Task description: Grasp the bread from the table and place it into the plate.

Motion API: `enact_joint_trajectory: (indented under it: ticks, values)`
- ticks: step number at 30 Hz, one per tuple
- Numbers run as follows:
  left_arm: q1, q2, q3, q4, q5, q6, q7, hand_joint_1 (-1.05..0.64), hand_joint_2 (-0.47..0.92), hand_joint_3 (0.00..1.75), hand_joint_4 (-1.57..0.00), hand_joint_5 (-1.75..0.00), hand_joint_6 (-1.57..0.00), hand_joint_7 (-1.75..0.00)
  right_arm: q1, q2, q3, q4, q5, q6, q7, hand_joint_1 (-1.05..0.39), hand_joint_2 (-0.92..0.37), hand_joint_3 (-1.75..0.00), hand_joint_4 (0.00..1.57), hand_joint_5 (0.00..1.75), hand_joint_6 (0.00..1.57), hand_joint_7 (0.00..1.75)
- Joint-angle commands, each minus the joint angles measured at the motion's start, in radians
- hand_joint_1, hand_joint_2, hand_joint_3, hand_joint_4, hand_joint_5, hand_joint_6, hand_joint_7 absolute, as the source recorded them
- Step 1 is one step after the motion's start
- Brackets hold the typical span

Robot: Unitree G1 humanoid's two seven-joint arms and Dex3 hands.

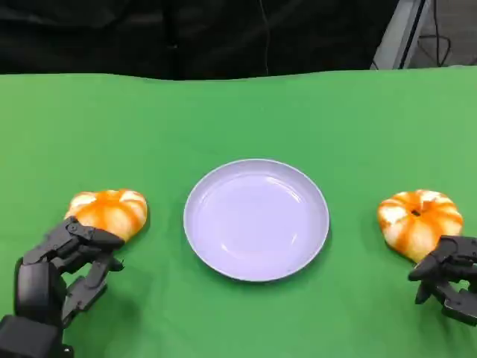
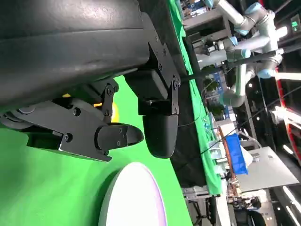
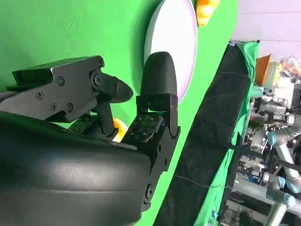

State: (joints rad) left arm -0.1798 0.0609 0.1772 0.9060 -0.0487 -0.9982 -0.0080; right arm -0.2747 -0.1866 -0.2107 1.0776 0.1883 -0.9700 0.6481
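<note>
A round orange-and-white bread (image 1: 109, 211) lies on the green table left of the pale lilac plate (image 1: 257, 220). A second bread (image 1: 419, 220) lies right of the plate. My left hand (image 1: 63, 272) sits just on the near side of the left bread, fingers nearly closed, with its fingertips at the bread's near edge and nothing held. My right hand (image 1: 447, 280) is likewise just short of the right bread, fingers nearly closed. In the left wrist view a sliver of bread (image 2: 113, 112) shows beyond the fingers (image 2: 160, 132). In the right wrist view a bit of bread (image 3: 118, 128) shows between the fingers (image 3: 157, 77).
The green cloth (image 1: 246, 112) covers the table up to a dark backdrop at the far edge. The plate's rim (image 2: 113, 197) shows in the left wrist view, and the plate (image 3: 171, 47) and the other bread (image 3: 207, 9) in the right wrist view. Other robot arms stand beyond the table.
</note>
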Motion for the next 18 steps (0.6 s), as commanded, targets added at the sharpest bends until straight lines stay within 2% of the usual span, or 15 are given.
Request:
enact_joint_trajectory:
  ticks: [1, 12, 16, 18]
  values:
    - [0.0, 0.005, 0.009, -0.013, -0.007, -0.009, 0.003, -0.06, 0.92, 0.43, -0.8, -1.46, -0.84, -1.17, -0.009, -0.021, -0.007, 0.001, 0.008, 0.0, -0.002, 0.08, -0.82, -0.68, 0.89, 1.38, 0.94, 0.98]
    - [0.002, 0.014, 0.001, -0.011, -0.007, -0.015, -0.024, -0.04, 0.92, 0.46, -0.79, -1.41, -0.82, -1.13, -0.007, -0.021, -0.006, 0.002, 0.007, -0.007, -0.004, 0.11, -0.8, -0.7, 0.88, 1.4, 0.95, 0.97]
    - [0.002, 0.017, -0.001, -0.007, -0.016, -0.022, -0.053, -0.04, 0.92, 0.46, -0.81, -1.26, -0.85, -0.96, -0.007, -0.02, -0.006, 0.003, 0.008, -0.005, -0.003, 0.1, -0.8, -0.7, 0.88, 1.4, 0.94, 0.97]
    - [0.001, 0.022, -0.002, 0.001, -0.003, -0.031, -0.053, -0.05, 0.92, 0.42, -0.8, -1.11, -0.89, -0.77, -0.007, -0.021, -0.006, 0.004, 0.007, -0.006, -0.002, 0.1, -0.81, -0.7, 0.88, 1.4, 0.94, 0.98]
